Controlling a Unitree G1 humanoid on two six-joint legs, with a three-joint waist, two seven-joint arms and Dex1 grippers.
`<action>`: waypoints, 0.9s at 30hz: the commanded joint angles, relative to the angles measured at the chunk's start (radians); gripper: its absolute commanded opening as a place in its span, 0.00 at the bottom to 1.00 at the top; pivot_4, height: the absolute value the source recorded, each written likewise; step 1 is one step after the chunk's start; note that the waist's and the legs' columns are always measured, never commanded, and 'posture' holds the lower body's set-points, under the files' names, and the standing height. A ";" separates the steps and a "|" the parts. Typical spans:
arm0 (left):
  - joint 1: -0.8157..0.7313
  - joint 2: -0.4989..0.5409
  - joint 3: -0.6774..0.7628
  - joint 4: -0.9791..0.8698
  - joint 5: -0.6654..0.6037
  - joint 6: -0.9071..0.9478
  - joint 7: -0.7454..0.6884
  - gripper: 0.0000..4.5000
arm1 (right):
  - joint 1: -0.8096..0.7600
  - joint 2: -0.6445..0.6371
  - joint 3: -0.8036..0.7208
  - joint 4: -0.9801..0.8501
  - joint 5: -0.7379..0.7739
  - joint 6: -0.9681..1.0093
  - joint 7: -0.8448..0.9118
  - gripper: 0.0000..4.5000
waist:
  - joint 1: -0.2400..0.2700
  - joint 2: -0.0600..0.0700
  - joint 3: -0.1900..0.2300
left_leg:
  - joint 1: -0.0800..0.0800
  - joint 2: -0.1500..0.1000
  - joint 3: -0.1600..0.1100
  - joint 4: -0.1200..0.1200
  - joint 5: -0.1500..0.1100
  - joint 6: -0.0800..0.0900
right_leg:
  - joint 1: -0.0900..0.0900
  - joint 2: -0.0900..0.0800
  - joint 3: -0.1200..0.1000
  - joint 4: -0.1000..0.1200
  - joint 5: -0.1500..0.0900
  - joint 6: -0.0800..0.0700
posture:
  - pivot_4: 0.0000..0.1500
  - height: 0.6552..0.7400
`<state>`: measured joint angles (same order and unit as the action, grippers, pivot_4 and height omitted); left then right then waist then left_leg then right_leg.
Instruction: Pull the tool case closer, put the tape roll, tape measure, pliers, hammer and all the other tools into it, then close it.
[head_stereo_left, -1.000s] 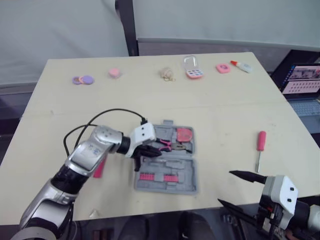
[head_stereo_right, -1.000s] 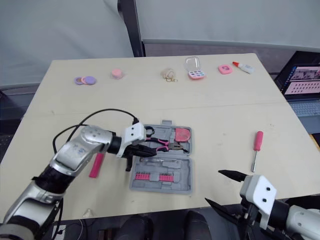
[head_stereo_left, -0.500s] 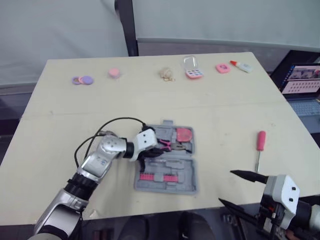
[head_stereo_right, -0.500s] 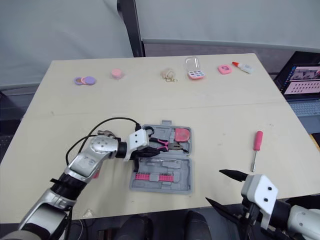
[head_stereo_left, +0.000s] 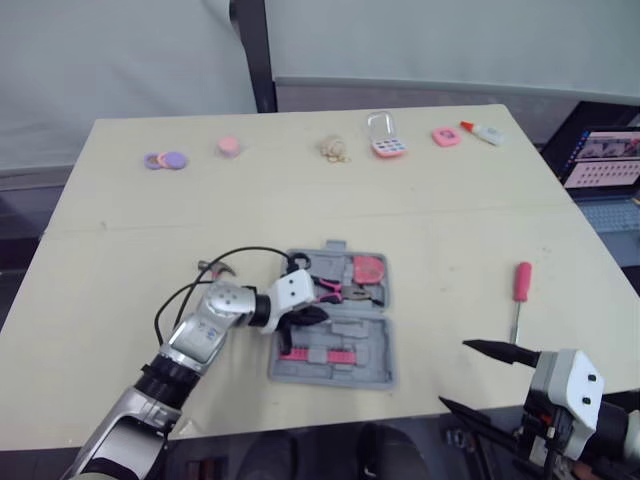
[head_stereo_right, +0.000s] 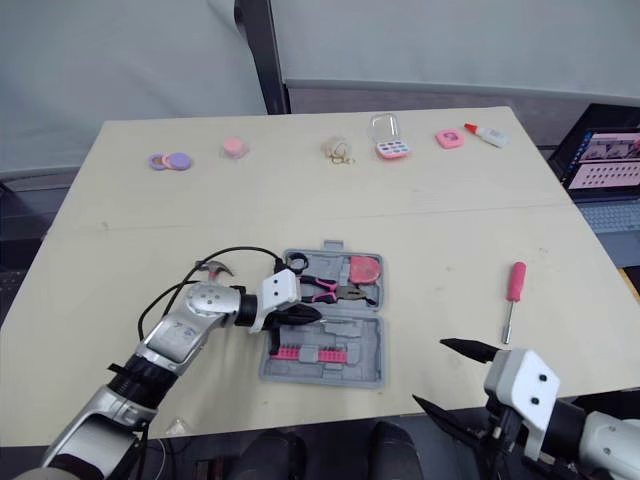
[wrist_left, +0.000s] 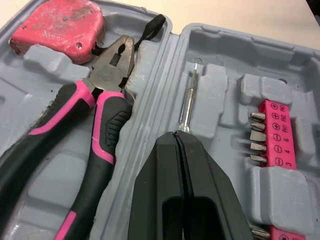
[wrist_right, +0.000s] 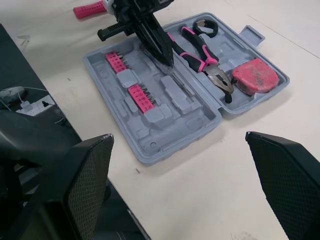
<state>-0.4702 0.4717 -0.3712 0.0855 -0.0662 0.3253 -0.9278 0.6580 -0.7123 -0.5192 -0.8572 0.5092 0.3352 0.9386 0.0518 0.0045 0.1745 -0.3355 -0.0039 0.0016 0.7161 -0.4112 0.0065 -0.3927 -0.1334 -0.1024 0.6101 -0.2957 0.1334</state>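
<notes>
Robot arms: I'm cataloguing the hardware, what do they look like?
Left arm: silver metal segments, black joints, looping black cable. Both wrists carry white blocks; left gripper and right gripper have long, pointed black fingers.

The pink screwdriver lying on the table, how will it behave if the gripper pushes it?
The screwdriver looks stiff: a thin metal shaft in a solid pink handle. Its rounded handle suggests it may roll if pushed sideways. It is probably light, being slim.

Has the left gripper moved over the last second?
Yes. The left gripper has moved mostly downward, lower over the grey tool case, which stayed put.
</notes>
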 joint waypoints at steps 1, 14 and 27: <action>0.013 0.004 -0.008 -0.035 0.019 -0.009 -0.007 0.01 | 0.011 0.002 -0.034 -0.033 0.017 0.004 -0.012 1.00 | 0.000 0.000 0.000 | 0.000 0.000 0.000 0.000 0.000 0.000 | 0.000 0.000 0.000 0.000 0.000 0.000 | 1.00 1.00; 0.034 -0.003 -0.035 -0.002 0.066 -0.005 -0.002 0.01 | 0.004 -0.003 -0.043 -0.034 0.018 0.015 -0.011 1.00 | 0.000 0.000 -0.001 | 0.000 0.000 0.000 0.000 0.000 0.000 | 0.000 0.000 0.000 0.000 0.000 0.000 | 1.00 1.00; 0.037 -0.006 -0.086 0.051 0.114 0.050 0.006 0.01 | 0.009 -0.001 -0.053 -0.034 0.017 0.012 -0.008 1.00 | 0.000 0.005 -0.014 | 0.001 0.000 0.000 -0.001 0.000 0.000 | 0.001 0.000 0.000 -0.001 0.000 0.000 | 1.00 1.00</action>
<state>-0.4644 0.4610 -0.4025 0.0876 -0.0024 0.3364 -0.9174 0.6584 -0.7124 -0.5423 -0.8573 0.5134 0.3516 0.9386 0.0522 0.0095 0.1610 -0.3339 -0.0040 0.0014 0.7153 -0.4113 0.0067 -0.3909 -0.1334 -0.1024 0.6093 -0.2957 0.1334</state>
